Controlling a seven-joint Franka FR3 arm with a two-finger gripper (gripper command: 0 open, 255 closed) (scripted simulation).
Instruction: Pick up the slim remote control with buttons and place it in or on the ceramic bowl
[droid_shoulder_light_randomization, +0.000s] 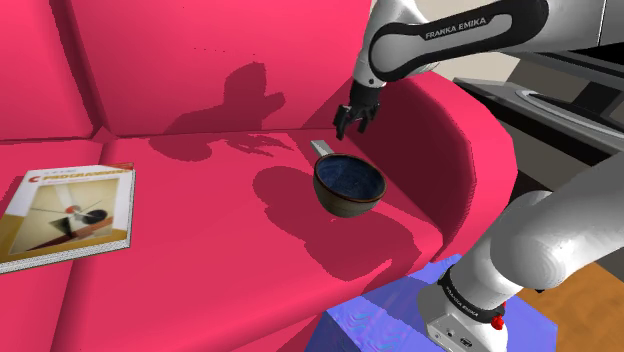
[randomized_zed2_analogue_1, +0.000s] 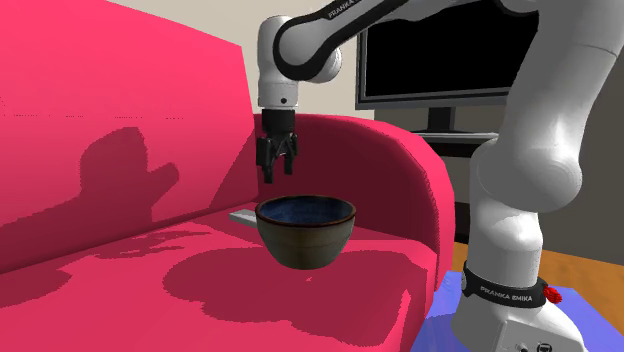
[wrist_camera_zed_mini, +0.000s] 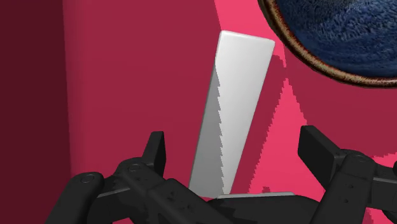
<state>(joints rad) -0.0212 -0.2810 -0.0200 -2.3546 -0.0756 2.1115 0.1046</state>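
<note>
Remote control (wrist_camera_zed_mini: 238, 102): plain pale grey slab, no buttons drawn, lying flat on the red sofa seat (droid_shoulder_light_randomization: 200, 240), just beside the dark bowl (droid_shoulder_light_randomization: 345, 203) and not in it. Gripper (wrist_camera_zed_mini: 233, 137) hovers above the remote, fingers spread wide to either side, clasping nothing. Bowl empty. Judged early: approach only. Descent, grasp, lift, carry and release are all left.

In the shoulder view's centre we see just a grey end of the remote (droid_shoulder_light_randomization: 322, 148) past the bowl (droid_shoulder_light_randomization: 350, 186), the rest behind its rim; its buttons we cannot make out (the face reads plain grey); in the wrist view the gripper (wrist_camera_zed_mini: 233, 135) covers its near end; the frame's edge crops the bowl there.
</note>
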